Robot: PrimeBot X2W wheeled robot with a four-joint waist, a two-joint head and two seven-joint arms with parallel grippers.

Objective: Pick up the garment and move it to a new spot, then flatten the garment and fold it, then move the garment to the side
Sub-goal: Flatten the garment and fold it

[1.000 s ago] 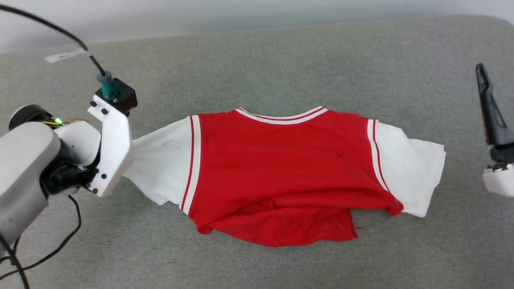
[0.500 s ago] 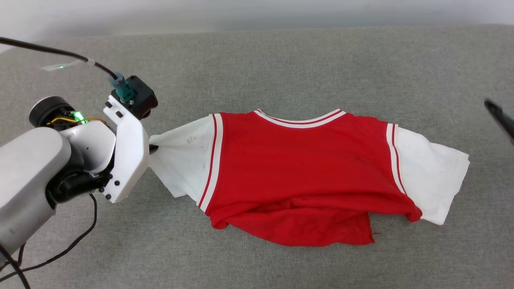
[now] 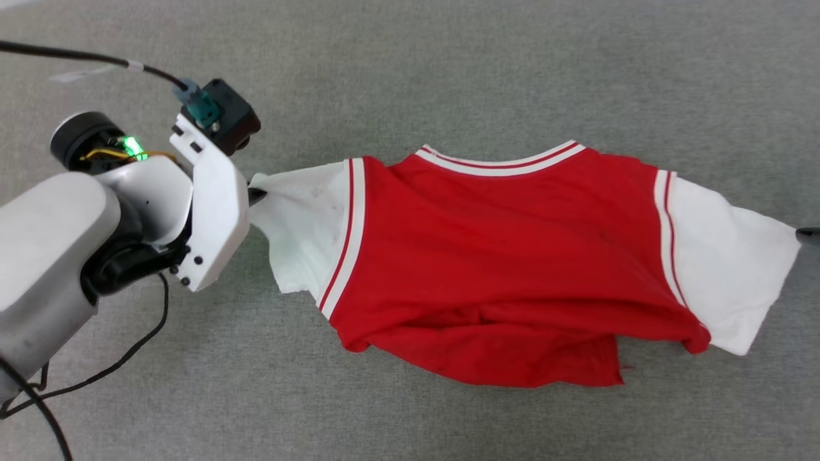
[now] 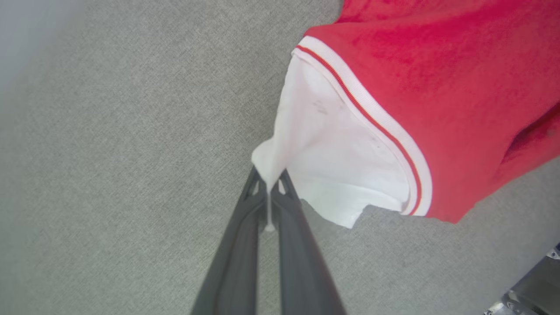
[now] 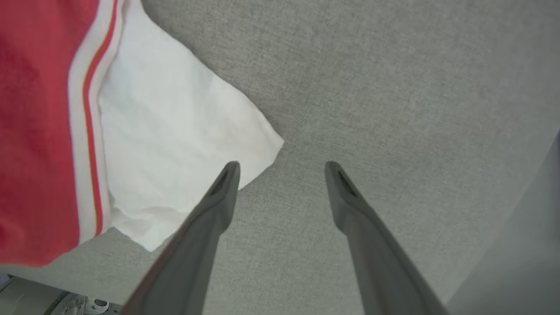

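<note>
- Grey fabric surface (image 3: 448, 70) carries the red, white-sleeved jersey T-shirt (image 3: 500, 256), hem rumpled.
- Left claw (image 4: 267, 186) pinches one sleeve tip (image 4: 264, 162): flattening seems underway.
- Right claw (image 5: 282, 168) gapes empty just beside the other sleeve (image 5: 175, 131); it should grip there next.

The left end effector (image 3: 258, 194) pinches the red garment (image 3: 500, 269) by its white sleeve (image 3: 301, 224).
</note>
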